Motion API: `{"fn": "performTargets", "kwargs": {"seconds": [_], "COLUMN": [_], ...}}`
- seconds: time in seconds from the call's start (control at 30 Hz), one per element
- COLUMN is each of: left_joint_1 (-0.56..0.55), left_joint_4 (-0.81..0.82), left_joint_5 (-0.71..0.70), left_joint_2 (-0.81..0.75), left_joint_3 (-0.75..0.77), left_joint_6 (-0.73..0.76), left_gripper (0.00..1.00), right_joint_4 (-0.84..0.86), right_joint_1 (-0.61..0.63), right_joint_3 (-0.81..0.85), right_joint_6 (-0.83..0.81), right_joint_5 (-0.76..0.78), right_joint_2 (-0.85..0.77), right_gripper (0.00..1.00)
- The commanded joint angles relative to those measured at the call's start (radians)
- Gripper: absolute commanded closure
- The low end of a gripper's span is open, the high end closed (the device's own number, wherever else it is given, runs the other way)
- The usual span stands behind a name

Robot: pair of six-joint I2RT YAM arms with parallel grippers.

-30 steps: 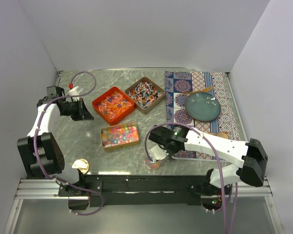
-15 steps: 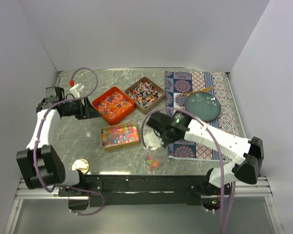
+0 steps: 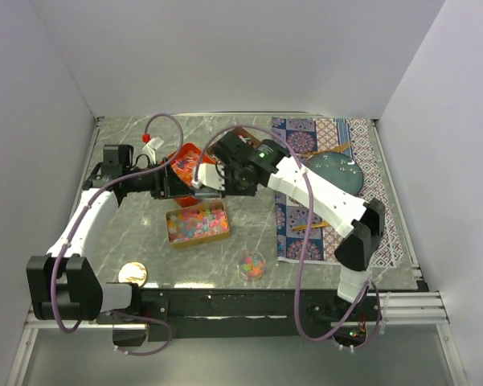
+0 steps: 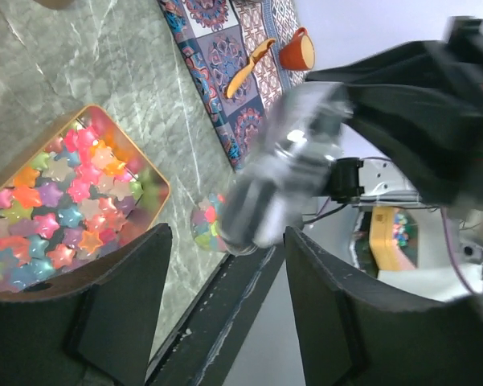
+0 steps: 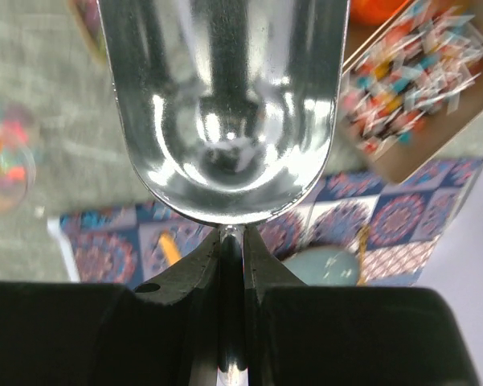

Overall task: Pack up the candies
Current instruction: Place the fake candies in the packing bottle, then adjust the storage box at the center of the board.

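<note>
Star-shaped candies fill a yellow tray. Wrapped candies lie in a brown tray and in a red tray, both largely hidden under the arms in the top view. A small clear jar holding a few candies stands near the front edge. My right gripper is shut on the handle of an empty metal scoop, held above the trays. My left gripper stands open beside the scoop, nothing between its fingers.
A patterned mat on the right carries a teal plate, a gold spoon and an orange cup. A gold lid lies at the front left. White walls enclose the table on three sides.
My right arm has swung the scoop from over the jar at the front up to the back trays. My left gripper has moved right toward the red tray and opened.
</note>
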Motion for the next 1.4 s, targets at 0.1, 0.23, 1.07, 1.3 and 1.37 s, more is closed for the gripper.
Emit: {"fn": "performTargets", "kwargs": {"seconds": [0.1, 0.23, 1.07, 1.3, 1.37], "left_joint_1": [-0.004, -0.004, 0.203, 0.168, 0.162], "left_joint_4": [0.073, 0.076, -0.056, -0.234, -0.19], "left_joint_5": [-0.02, -0.018, -0.553, -0.603, -0.586], "left_joint_2": [0.063, 0.094, 0.31, 0.611, 0.632], "left_joint_3": [0.01, 0.023, 0.386, 0.6, 0.585], "left_joint_6": [-0.055, -0.055, 0.103, 0.034, 0.032], "left_gripper": [0.4, 0.43, 0.32, 0.34, 0.34], "right_joint_4": [0.039, 0.047, 0.19, 0.206, 0.202], "right_joint_1": [0.022, 0.03, -0.298, -0.315, -0.329], "right_joint_3": [0.2, 0.22, 0.299, 0.203, 0.197], "right_joint_6": [0.071, 0.069, 0.172, 0.178, 0.175], "right_joint_5": [-0.161, -0.239, -0.115, -0.057, -0.065], "right_joint_2": [0.008, -0.02, 0.223, 0.174, 0.167], "right_gripper": [1.0, 1.0, 1.0, 1.0, 1.0]}}
